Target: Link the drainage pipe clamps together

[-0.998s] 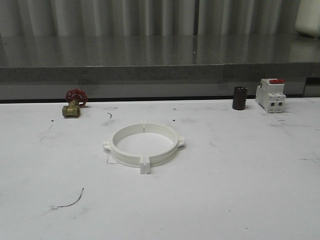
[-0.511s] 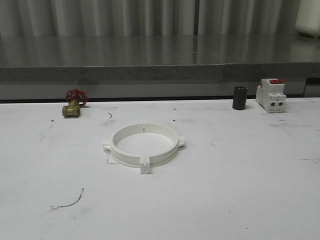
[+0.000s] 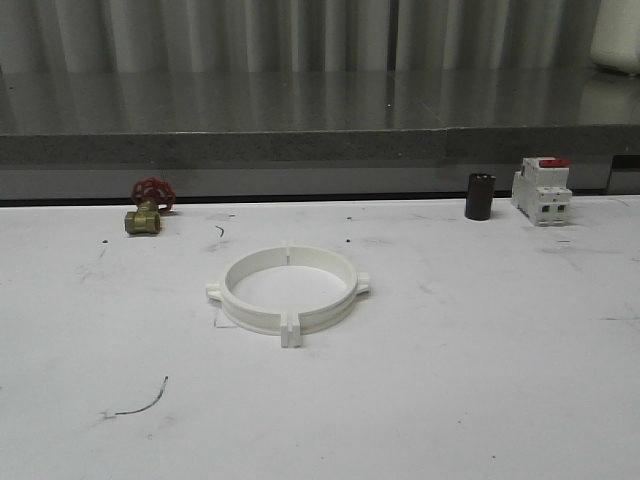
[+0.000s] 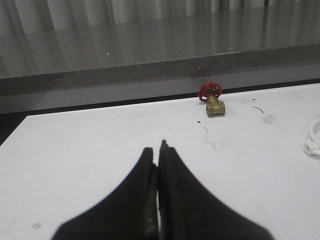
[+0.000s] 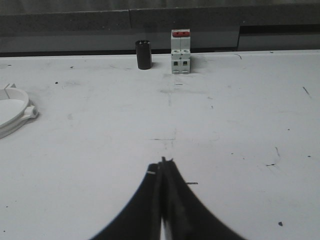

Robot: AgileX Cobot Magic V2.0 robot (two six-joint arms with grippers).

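Sitting joined as one ring, the drainage pipe clamps have not moved; left gripper and right gripper stay closed, empty.

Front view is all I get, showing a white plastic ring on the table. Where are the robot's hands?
Observer: The left wrist view shows the left hand above bare white table, its black fingers pressed shut, holding nothing.
Operator: And the other?
Observer: The right hand is also shut and empty, pointing toward the white boxy breaker with red top.
Operator: Is either near the ring?
Observer: No. The white plastic ring of two clamp halves sits at the edge of the right wrist view, apart from the fingers.
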